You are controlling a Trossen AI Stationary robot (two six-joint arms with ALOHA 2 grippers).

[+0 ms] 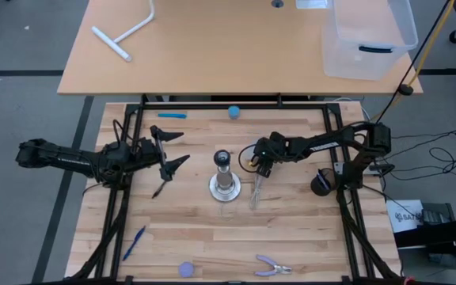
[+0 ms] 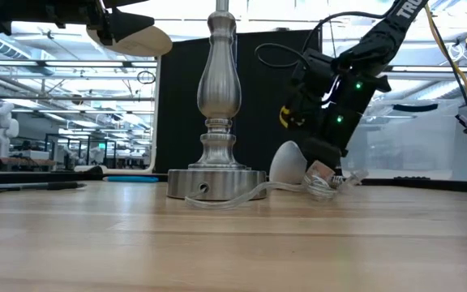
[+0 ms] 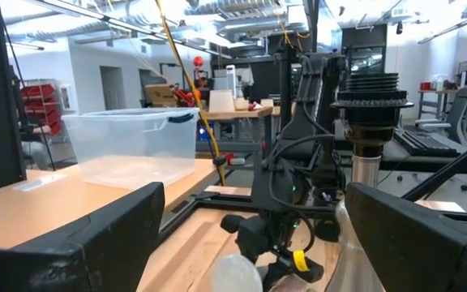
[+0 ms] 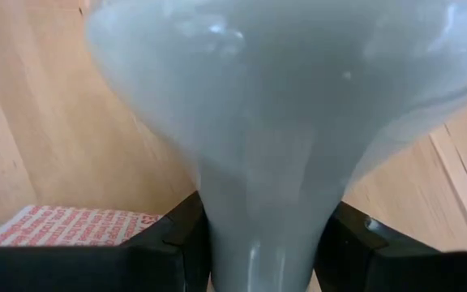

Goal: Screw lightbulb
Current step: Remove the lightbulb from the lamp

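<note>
The right wrist view shows the right pincer [image 4: 258, 243] clamped on the bulb's [image 4: 274, 105] neck; the low view shows the bulb lying on the counter [image 2: 233, 243] beside the stand [image 2: 217, 105]. Left pincer [image 1: 172, 152] gapes apart, left of the stand

- In the high view the lightbulb [image 1: 252, 164] is mostly hidden under the right hand [image 1: 260, 168].
- In the right wrist view its globe runs off the picture's edges.
- The lamp stand's [image 2: 218, 105] top is cut off in the low view.
</note>
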